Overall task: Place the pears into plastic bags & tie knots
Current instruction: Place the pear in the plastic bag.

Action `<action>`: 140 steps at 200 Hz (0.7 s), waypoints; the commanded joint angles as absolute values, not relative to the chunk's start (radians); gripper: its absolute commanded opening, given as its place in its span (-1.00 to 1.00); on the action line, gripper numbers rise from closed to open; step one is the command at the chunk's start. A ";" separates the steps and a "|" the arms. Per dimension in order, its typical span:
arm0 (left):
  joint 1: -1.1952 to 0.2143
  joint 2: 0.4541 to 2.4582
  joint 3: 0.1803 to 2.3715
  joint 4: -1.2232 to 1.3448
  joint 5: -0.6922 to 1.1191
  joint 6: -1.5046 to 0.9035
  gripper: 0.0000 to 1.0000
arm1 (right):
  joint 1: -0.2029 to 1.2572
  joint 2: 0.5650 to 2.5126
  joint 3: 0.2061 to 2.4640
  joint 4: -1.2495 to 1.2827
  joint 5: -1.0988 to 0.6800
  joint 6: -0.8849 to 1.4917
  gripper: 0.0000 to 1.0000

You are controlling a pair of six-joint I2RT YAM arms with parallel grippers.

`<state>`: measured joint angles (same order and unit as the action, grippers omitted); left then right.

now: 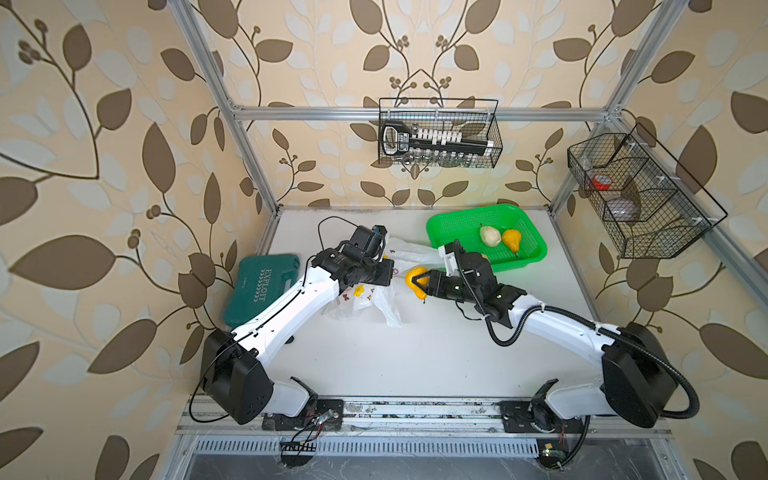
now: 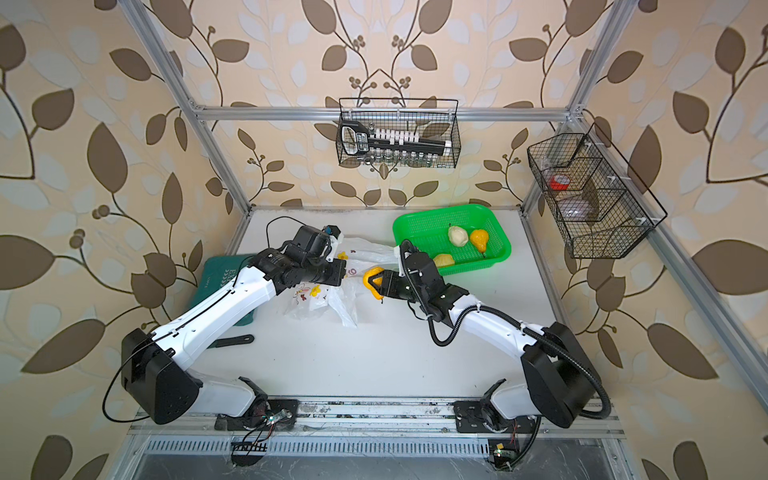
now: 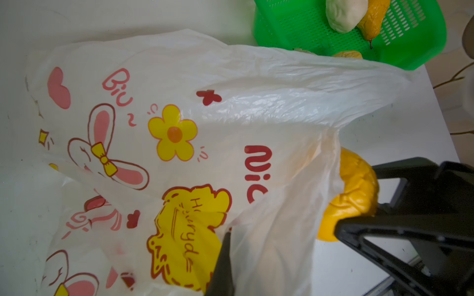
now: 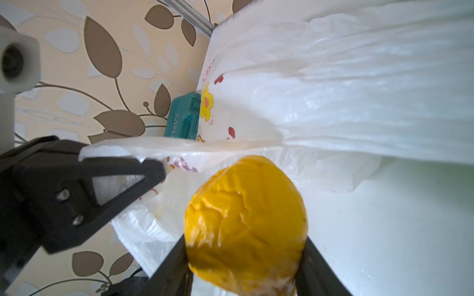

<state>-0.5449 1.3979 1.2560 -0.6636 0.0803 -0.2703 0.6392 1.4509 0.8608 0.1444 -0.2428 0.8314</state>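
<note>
Your right gripper (image 1: 417,284) is clamped on an orange pear (image 4: 246,220), right at the mouth of the bag (image 3: 230,115). In the left wrist view the pear sits partly behind the loose film at the rim. The opening lies straight ahead of that gripper, over toward the left arm.

Your left gripper (image 1: 385,271) is pinched tight on the bag's upper edge, holding it up off the surface (image 1: 415,361), so there's a gap to slide into.

The pear sits crosswise in the jaws. Its long axis runs across the line of travel, stem end pointing back toward the robot's base, so I reckon it has to go in broadside. The opening looks floppy and not very tall, and the lower flap could get shoved along instead of cleared.

Room's fine otherwise. There's open surface on the near side, and the green basket (image 1: 453,220) with three more pears (image 1: 490,236) is just behind the right arm. The teal case (image 1: 262,291) is to the left of the bag, well apart from the pear.
</note>
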 commanded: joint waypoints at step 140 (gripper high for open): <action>-0.625 1.398 1.257 -0.597 0.169 -0.311 -1.00 | 0.643 2.050 1.165 0.449 -0.245 0.972 0.05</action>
